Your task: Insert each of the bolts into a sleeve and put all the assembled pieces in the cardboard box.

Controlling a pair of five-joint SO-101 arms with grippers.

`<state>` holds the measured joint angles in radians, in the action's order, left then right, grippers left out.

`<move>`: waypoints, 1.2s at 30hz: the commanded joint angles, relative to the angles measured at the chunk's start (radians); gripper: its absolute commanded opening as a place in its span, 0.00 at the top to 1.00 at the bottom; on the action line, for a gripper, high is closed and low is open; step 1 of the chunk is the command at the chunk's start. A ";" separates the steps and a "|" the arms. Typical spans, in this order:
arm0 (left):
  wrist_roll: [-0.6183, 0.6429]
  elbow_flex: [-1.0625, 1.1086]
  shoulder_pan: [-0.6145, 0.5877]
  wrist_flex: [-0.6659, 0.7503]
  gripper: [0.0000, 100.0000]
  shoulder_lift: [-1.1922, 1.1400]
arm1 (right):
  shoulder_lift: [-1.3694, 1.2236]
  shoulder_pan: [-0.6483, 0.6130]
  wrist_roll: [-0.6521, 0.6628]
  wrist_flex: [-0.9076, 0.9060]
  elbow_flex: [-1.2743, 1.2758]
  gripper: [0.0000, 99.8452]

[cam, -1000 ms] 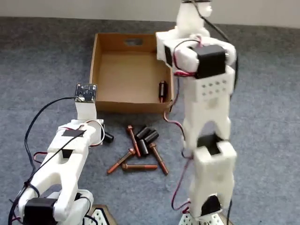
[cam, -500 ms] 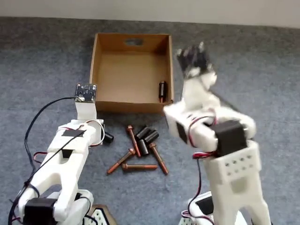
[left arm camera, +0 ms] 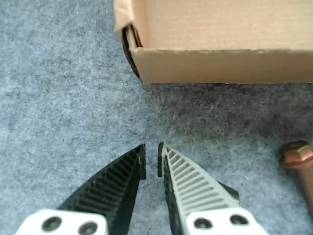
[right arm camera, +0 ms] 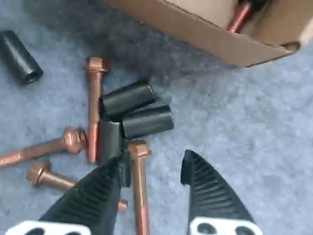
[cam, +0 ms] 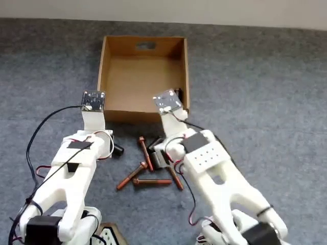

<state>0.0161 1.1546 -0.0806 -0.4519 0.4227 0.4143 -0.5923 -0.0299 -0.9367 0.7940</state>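
Overhead, the loose bolts (cam: 152, 181) lie before the cardboard box (cam: 103, 76), nearer the right arm (cam: 207, 158). The left gripper (left arm camera: 151, 147), nearly closed on nothing, sits off beside them. The right gripper (right arm camera: 151, 160) is about half open, one bolt (right arm camera: 140, 191) lying lengthwise on the carpet below it.

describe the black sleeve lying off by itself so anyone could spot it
Start at the cardboard box and drop to the grey carpet in front of its near wall, where the copper bolts lie. The lone sleeve is black and sits beside the left arm, clear of the pile, while the other sleeves are bunched among the bolts.
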 commanded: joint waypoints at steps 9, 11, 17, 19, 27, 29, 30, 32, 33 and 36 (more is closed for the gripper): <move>-0.008 -0.019 0.016 0.017 0.93 -0.001 | -0.269 -0.010 -0.012 0.064 -0.168 0.78; -0.008 -0.019 0.016 0.017 0.93 -0.001 | -0.300 -0.010 -0.012 0.064 -0.193 0.78; -0.008 -0.019 0.016 0.018 0.93 -0.001 | -0.355 -0.054 -0.011 0.067 -0.208 0.78; -0.008 -0.019 0.016 0.018 0.93 -0.001 | -0.363 -0.077 -0.011 0.068 -0.208 0.78; -0.008 -0.019 0.016 0.018 0.93 -0.001 | -0.383 -0.091 -0.011 0.068 -0.203 0.78; -0.008 -0.019 0.016 0.018 0.93 -0.001 | -0.387 -0.091 -0.011 0.068 -0.202 0.78; -0.008 -0.019 0.016 0.018 0.93 -0.001 | -0.389 -0.091 -0.011 0.068 -0.200 0.78; -0.008 -0.019 0.016 0.018 0.93 -0.001 | -0.390 -0.091 -0.011 0.068 -0.200 0.79; -0.008 -0.019 0.016 0.018 0.93 -0.001 | -0.390 -0.091 -0.011 0.068 -0.200 0.81; -0.008 -0.019 0.016 0.018 0.93 -0.001 | -0.390 -0.091 -0.011 0.067 -0.199 0.84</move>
<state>0.0161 1.1546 -0.0806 -0.4488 0.4227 0.0261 -0.6674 -0.0345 -0.8707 0.6053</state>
